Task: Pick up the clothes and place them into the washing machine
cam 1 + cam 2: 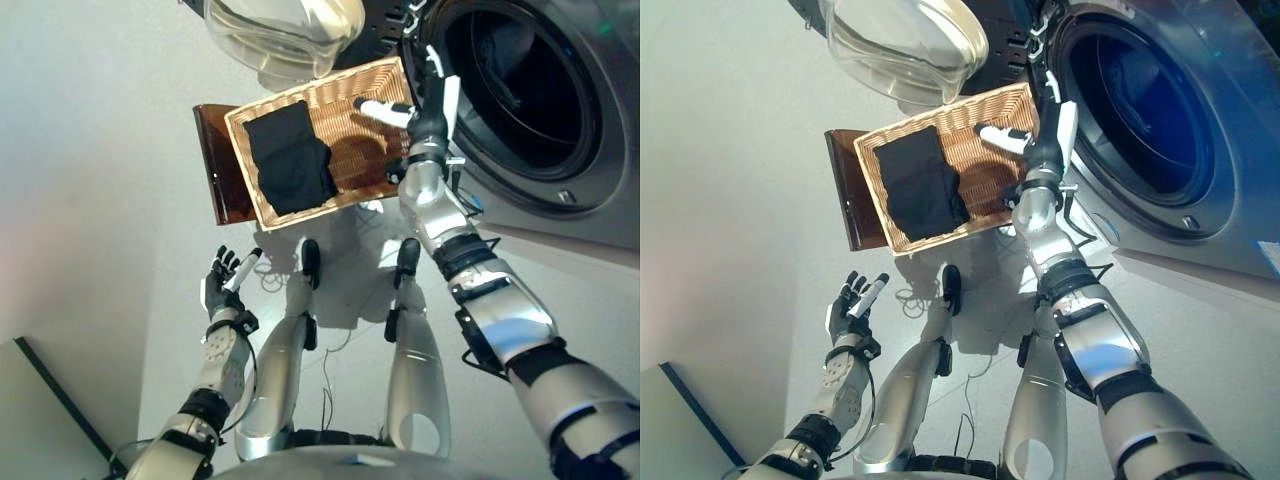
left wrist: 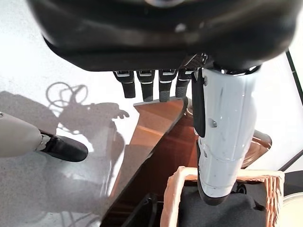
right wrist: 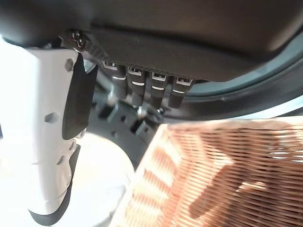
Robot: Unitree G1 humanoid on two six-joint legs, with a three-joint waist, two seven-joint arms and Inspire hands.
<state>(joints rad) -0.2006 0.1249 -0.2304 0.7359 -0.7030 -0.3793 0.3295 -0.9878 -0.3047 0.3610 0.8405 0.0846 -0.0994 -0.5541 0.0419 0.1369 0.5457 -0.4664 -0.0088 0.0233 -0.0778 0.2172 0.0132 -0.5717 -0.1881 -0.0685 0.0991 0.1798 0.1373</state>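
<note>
1. Wicker basket (image 1: pixel 352 125) sits on a brown stand (image 1: pixel 215 160), just beside the washing machine (image 1: pixel 560 110).
2. Machine's drum opening (image 1: pixel 520 85) is exposed; the glass door (image 1: pixel 285 30) hangs swung out, next to the basket's far rim.
3. Black clothes (image 1: pixel 290 160) lie in the basket's left part, folded into a flattish pile. Right part of the basket shows bare wicker weave.
4. Right hand (image 1: pixel 425 100) is extended over the basket's right end, close to the drum rim. Fingers are straight and spread, white-covered thumb (image 1: pixel 385 110) sticks out sideways over the wicker. Nothing in its grasp; right wrist view shows weave, the drum rim and the glass door past the fingers.
5. Whether that hand touches the basket or just hovers is hard to call from these angles, probably hovering.
6. Left hand (image 1: pixel 225 280) is low, well apart from the basket, over the floor (image 1: pixel 90 150). Fingers relaxed and splayed, empty.
7. Left wrist view looks along the thumb at the stand and the basket corner with dark cloth inside.
</note>
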